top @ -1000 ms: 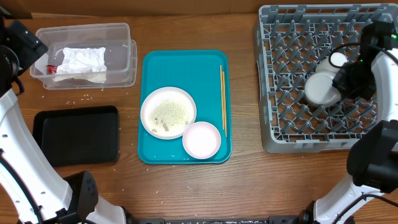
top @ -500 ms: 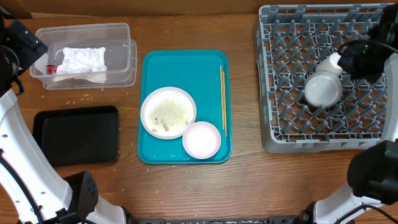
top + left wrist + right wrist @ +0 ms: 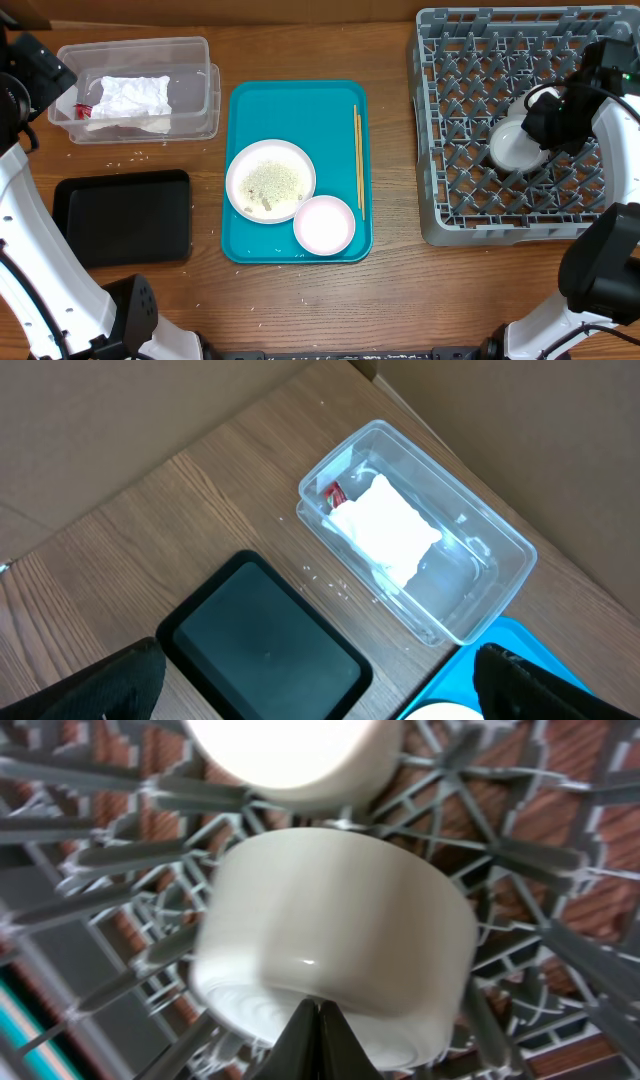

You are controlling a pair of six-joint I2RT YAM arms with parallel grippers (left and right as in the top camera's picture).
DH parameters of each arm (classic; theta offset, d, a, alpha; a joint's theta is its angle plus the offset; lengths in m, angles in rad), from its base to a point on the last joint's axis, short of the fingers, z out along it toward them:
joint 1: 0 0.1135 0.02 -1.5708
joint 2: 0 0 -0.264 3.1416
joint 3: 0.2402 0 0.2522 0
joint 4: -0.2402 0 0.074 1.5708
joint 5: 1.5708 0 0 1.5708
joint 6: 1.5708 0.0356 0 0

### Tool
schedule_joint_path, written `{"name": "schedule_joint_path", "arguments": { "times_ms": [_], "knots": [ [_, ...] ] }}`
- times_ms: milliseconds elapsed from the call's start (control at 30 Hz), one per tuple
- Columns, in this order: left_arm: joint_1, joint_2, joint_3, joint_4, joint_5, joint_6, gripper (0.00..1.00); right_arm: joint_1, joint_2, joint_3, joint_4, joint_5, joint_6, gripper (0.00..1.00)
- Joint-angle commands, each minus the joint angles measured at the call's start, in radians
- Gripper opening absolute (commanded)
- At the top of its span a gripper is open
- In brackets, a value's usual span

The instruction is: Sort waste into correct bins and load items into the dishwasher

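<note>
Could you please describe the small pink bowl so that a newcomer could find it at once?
Start at the teal tray in the middle of the table. In the overhead view, the pink bowl sits at its lower right corner. Unlike the larger plate beside it, which holds rice grains, it is smaller, pinkish and empty.

A robot test bench: wooden table (image 3: 300,300) walled by plain cardboard (image 3: 520,430).
</note>
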Motion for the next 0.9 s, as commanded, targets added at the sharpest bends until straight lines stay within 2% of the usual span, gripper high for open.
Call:
{"name": "schedule_joint_path", "arguments": {
  "times_ms": [0,633,867],
  "knots": [
    [0.006,-0.002,0.004,0.0,-0.014,0.008,1.0,0.002,-0.001,-0.023,0.04,0.095,0.027,0.04],
    [0.006,-0.002,0.004,0.0,-0.014,0.008,1.0,-0.011,0.064,-0.035,0.113,0.023,0.031,0.04],
    [0.006,-0.002,0.004,0.0,-0.014,0.008,1.0,-0.01,0.005,0.153,-0.031,-0.03,0.031,0.04]
  ]
}}
